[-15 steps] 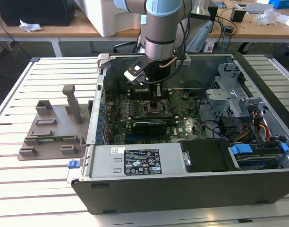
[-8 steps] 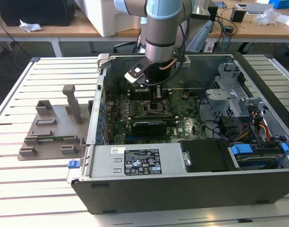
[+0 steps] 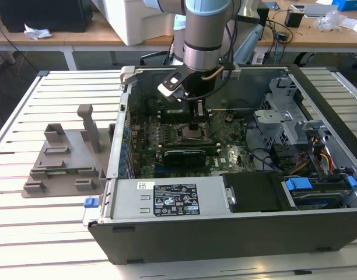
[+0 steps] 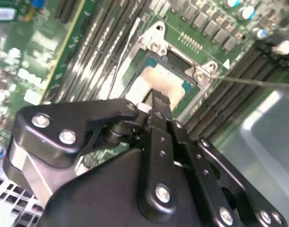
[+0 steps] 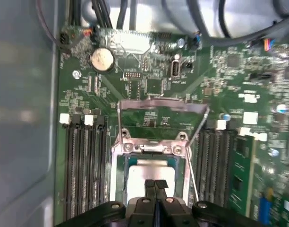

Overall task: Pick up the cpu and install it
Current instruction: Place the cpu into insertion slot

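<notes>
Cpu (image 5: 149, 169) lies flat in the open socket (image 4: 156, 46) of the motherboard (image 5: 149, 85), straight beneath the fingers (image 5: 150, 187). They are pressed together with nothing between them, tips over the chip's middle. Whether they touch its top I cannot tell.

Case (image 3: 225, 233): on the table (image 3: 27, 233), toward the table's edge at the exterior view's right.
Tray (image 3: 62, 169): on the table, just beside the case wall at the exterior view's left.
Motherboard (image 3: 225, 157): flat on the case floor.
Power supply (image 3: 167, 201): along the case's near wall.
Socket (image 5: 117, 156): on the motherboard, between two banks of memory slots (image 5: 85, 165).
Cpu (image 5: 140, 172): in the socket.
Gripper (image 5: 155, 185): directly over the cpu, perhaps touching it.
</notes>
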{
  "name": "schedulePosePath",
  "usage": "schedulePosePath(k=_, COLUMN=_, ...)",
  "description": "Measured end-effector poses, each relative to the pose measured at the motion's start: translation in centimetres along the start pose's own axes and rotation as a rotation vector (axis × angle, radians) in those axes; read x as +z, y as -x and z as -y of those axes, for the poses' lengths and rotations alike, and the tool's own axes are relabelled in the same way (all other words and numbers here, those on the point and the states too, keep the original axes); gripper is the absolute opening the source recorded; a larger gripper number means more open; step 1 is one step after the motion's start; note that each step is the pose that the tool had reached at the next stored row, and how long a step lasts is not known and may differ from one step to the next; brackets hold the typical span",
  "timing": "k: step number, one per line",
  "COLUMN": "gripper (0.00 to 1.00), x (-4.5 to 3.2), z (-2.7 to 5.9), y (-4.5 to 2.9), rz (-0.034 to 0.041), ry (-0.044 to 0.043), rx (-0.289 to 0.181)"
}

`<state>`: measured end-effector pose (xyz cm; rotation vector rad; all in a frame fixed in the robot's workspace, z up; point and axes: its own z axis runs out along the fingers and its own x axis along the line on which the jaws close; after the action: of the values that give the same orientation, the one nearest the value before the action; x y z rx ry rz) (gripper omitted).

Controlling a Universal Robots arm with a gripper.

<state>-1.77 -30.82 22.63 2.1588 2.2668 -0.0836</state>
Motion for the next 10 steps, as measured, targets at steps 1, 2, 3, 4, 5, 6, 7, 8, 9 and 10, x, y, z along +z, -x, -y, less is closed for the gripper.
schedulePosePath(k=1, gripper=0.11, x=-0.59, z=0.02, y=0.03, rz=0.0002, ry=-0.0001, rx=0.000)
schedulePosePath(k=2, gripper=0.11, x=-1.00, z=0.03, y=0.04, rz=0.0001, ry=-0.0001, rx=0.000)
schedulePosePath(k=3, gripper=0.11, x=-1.75, z=0.05, y=0.08, rz=0.0002, ry=-0.0001, rx=0.000)
schedulePosePath(k=4, gripper=0.11, x=-2.50, z=0.08, y=0.11, rz=0.0001, ry=0.0000, rx=0.000)
schedulePosePath(k=5, gripper=0.11, x=-3.22, z=0.10, y=0.15, rz=0.0003, ry=-0.0002, rx=0.000)
schedulePosePath(k=6, gripper=0.11, x=-3.72, z=0.12, y=0.17, rz=0.0001, ry=-0.0001, rx=0.000)
schedulePosePath(k=7, gripper=0.11, x=-4.22, z=0.13, y=0.19, rz=0.0001, ry=-0.0001, rx=0.000)
schedulePosePath(k=8, gripper=0.11, x=-5.38, z=0.17, y=0.24, rz=0.0001, ry=-0.0001, rx=0.000)
schedulePosePath(k=9, gripper=0.11, x=-6.01, z=0.19, y=0.27, rz=0.0002, ry=-0.0001, rx=0.000)
schedulePosePath(k=10, gripper=0.11, x=-6.32, z=0.20, y=0.28, rz=0.0002, ry=-0.0001, rx=0.000)
